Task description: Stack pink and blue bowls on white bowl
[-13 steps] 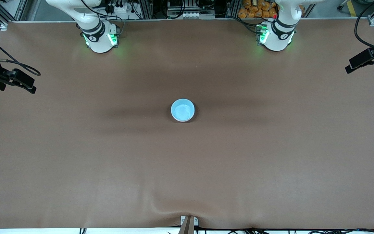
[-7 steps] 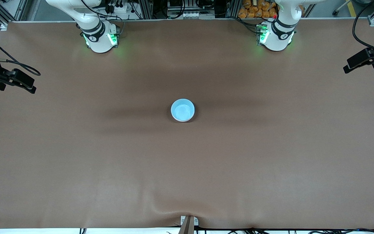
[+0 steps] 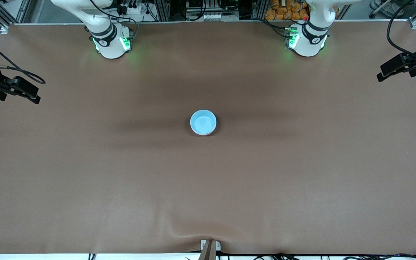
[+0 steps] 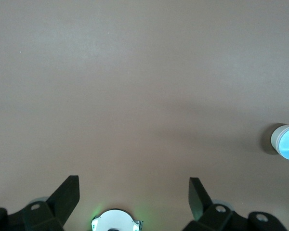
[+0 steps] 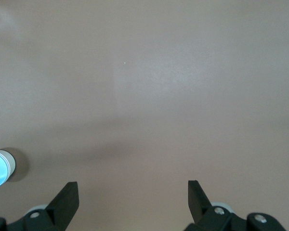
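a small round glossy sky-blue bowl (image 3: 203, 122) tops a stack at the middle of the brown worktop (image 3: 302, 180); a creamy-white wall shows under it in the left wrist view, the pink bowl hidden. the left gripper (image 4: 134, 197) and right gripper (image 5: 133, 197) hang high over the worktop's two ends, fingers spread and empty, both arms waiting. the stack looks done; a careless sweep back through the middle could knock it over.

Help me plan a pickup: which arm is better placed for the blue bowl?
Right, barely: blue bowl sits mid-table; right pincer and left pincer hang open over their table ends, about even.
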Action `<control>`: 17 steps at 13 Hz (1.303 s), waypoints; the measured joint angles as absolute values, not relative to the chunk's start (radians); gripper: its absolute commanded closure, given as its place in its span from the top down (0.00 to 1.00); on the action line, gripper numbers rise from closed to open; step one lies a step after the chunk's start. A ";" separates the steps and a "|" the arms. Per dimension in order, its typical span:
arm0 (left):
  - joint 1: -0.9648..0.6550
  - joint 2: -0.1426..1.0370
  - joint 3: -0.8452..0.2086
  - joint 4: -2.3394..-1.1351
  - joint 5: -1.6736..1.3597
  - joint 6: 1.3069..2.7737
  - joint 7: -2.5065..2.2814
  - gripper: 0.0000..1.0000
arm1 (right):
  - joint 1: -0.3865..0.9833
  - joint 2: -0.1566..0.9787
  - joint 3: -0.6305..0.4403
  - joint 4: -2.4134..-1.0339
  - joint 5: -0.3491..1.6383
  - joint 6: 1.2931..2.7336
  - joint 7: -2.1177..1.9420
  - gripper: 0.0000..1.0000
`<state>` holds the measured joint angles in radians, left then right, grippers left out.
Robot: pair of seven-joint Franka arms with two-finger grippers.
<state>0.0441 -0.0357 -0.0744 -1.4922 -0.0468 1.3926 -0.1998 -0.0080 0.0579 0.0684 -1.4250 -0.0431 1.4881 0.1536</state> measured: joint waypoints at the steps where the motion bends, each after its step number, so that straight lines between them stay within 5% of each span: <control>1: 0.043 -0.036 -0.075 -1.492 -0.047 1.393 -0.200 1.00 | -0.008 0.058 0.068 -1.425 -0.043 1.488 0.154 1.00; 17: 0.044 -0.036 -0.088 -1.489 -0.047 1.399 -0.200 1.00 | -0.007 0.059 0.069 -1.425 -0.043 1.499 0.153 1.00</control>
